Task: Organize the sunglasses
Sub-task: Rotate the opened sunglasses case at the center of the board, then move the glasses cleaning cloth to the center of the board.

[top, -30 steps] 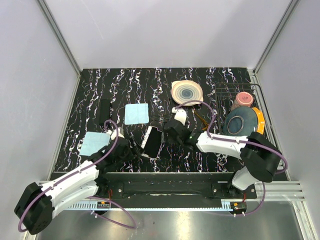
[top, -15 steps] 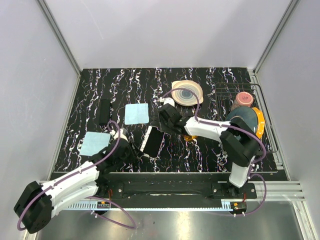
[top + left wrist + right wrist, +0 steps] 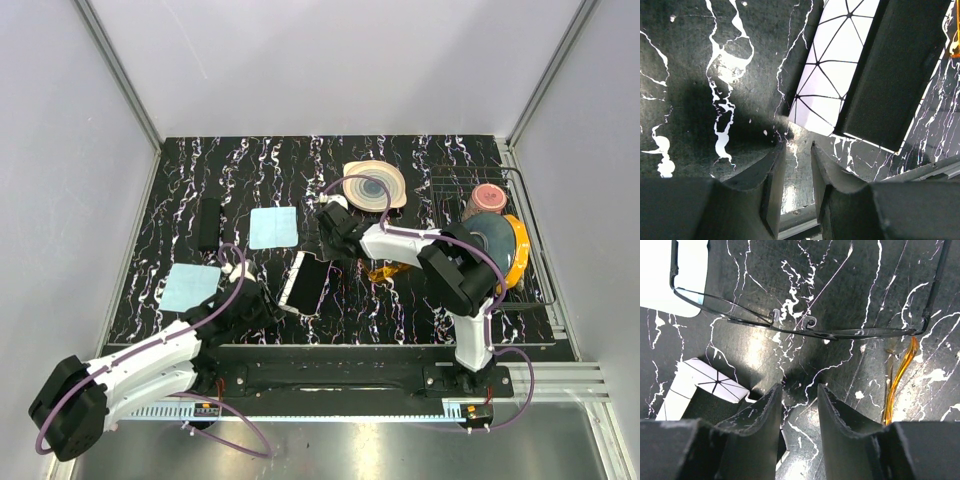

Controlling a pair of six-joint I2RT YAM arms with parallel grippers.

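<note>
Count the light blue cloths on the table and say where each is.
2. One light blue cloth lies left of centre, just right of the flat black case; the other cloth lies nearer the front-left corner. More may be hidden.

**Gloss, matt and amber**

The table (image 3: pixel 700 75) is glossy, black, white-veined like marble. The box (image 3: pixel 840 65) looks smooth white card, its lining matt black. The sunglasses (image 3: pixel 900 373) are translucent amber plastic; the spectacles (image 3: pixel 810 324) thin dark wire.
</note>
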